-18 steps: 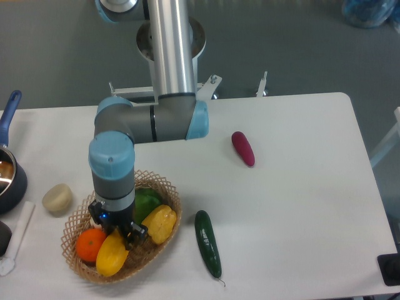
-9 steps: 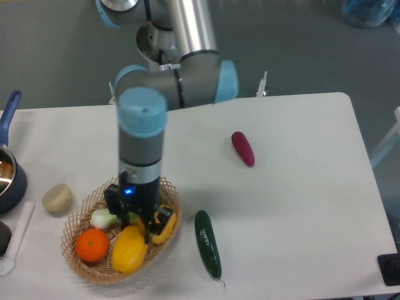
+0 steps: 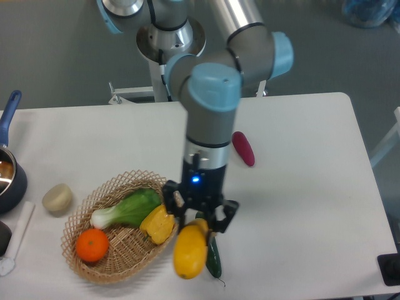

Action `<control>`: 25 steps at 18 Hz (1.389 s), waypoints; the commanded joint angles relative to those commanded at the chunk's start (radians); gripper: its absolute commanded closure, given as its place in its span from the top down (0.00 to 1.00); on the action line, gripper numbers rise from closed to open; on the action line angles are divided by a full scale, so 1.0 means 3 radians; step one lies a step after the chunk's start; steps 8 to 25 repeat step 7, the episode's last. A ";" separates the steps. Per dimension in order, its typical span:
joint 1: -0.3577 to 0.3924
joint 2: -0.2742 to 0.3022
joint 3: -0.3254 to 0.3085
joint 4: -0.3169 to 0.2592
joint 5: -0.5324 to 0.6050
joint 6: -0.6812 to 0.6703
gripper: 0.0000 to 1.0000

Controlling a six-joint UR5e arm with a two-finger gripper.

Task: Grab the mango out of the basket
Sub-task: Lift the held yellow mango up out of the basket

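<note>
The mango (image 3: 190, 251), a smooth elongated yellow fruit, hangs in my gripper (image 3: 199, 223), which is shut on its upper end. It is held in the air just right of the light tan wicker basket (image 3: 114, 265), over the dark green cucumber. The basket holds a round orange (image 3: 91, 244), a lumpy yellow bell pepper (image 3: 158, 224) and a green leafy vegetable (image 3: 128, 209).
A dark green cucumber (image 3: 214, 264) lies on the white table under the mango. A dark red vegetable (image 3: 243, 148) lies farther back. A pale round object (image 3: 57, 197) sits left of the basket. A dark pot (image 3: 9, 181) with a blue handle stands at the left edge.
My gripper has lifted the mango out of the basket and carried it right, past the basket's rim. The leafy vegetable and pepper are now uncovered.
</note>
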 joint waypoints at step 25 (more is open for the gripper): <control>0.0067 0.0000 -0.0025 -0.0005 0.0000 0.0000 0.34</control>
